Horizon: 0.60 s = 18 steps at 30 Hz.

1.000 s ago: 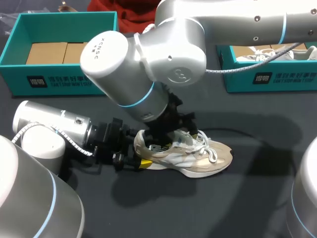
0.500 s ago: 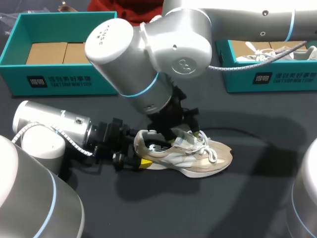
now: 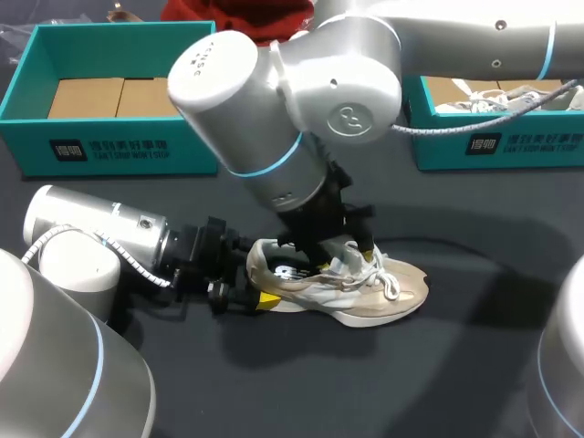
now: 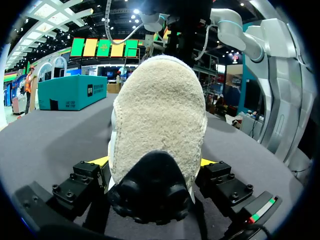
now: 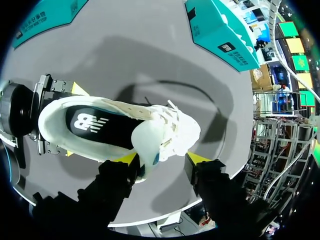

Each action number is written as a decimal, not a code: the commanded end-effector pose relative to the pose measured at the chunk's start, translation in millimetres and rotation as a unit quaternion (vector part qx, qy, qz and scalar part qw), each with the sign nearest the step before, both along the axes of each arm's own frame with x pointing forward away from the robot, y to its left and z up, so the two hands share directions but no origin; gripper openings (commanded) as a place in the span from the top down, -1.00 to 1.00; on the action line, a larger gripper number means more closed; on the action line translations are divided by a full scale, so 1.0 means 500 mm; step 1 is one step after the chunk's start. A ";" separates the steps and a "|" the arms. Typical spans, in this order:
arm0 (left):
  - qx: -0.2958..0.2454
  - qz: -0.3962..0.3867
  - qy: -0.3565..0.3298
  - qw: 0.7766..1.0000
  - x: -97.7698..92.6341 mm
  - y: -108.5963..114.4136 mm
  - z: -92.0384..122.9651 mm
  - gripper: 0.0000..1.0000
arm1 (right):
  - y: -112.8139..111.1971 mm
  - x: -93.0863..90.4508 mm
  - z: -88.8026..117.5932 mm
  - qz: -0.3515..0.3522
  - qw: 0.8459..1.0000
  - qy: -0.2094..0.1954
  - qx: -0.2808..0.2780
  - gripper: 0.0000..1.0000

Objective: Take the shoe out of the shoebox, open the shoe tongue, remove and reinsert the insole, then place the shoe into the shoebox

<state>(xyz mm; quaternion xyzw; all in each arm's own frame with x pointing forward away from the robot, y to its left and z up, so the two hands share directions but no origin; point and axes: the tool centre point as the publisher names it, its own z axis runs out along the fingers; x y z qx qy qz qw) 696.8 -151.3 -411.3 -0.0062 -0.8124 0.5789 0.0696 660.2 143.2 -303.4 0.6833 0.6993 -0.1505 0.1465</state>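
Observation:
A beige shoe (image 3: 388, 292) lies on the dark table with its toe to the right. My left gripper (image 3: 246, 294) has its fingers against both sides of the heel (image 4: 157, 115), so it is shut on the shoe. My right arm reaches across from above. Its gripper (image 5: 162, 159) is down at the laces, and the white tongue (image 5: 147, 142) stands lifted between its fingers, with the laced upper pressed against the other finger. The black insole (image 5: 95, 122) shows inside the shoe. The right gripper (image 3: 345, 265) partly hides the shoe's opening in the head view.
A teal shoebox (image 3: 27, 91) with cardboard inside stands at the back left. A second teal shoebox (image 3: 493, 141) at the back right holds another shoe (image 3: 547, 96). My right arm's big elbow hangs over the middle of the table.
My right arm has shifted to the right, toward the laces, and its fingers have drawn closer together around the tongue. The left gripper and the shoe have stayed put.

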 end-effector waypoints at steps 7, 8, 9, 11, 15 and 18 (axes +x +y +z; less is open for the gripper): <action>0.001 0.000 0.000 1.000 -0.001 -0.004 -0.009 1.00 | -0.018 0.001 -0.034 -0.234 0.967 -0.099 0.032 0.07; 0.001 0.000 0.000 1.000 -0.001 -0.004 -0.009 1.00 | -0.018 0.001 -0.034 -0.234 0.967 -0.098 0.033 0.11; 0.001 0.000 0.000 1.000 -0.001 -0.004 -0.009 1.00 | -0.018 0.001 -0.034 -0.234 0.967 -0.098 0.035 0.17; 0.001 0.000 0.000 1.000 -0.001 -0.004 -0.009 1.00 | -0.018 0.001 -0.033 -0.234 0.967 -0.097 0.039 0.52; 0.001 0.000 0.000 1.000 -0.001 -0.004 -0.009 1.00 | -0.019 0.003 -0.031 -0.219 0.972 -0.073 0.051 1.00; 0.001 0.000 0.000 1.000 -0.001 -0.004 -0.009 1.00 | -0.020 0.008 -0.029 -0.173 0.982 -0.040 0.063 1.00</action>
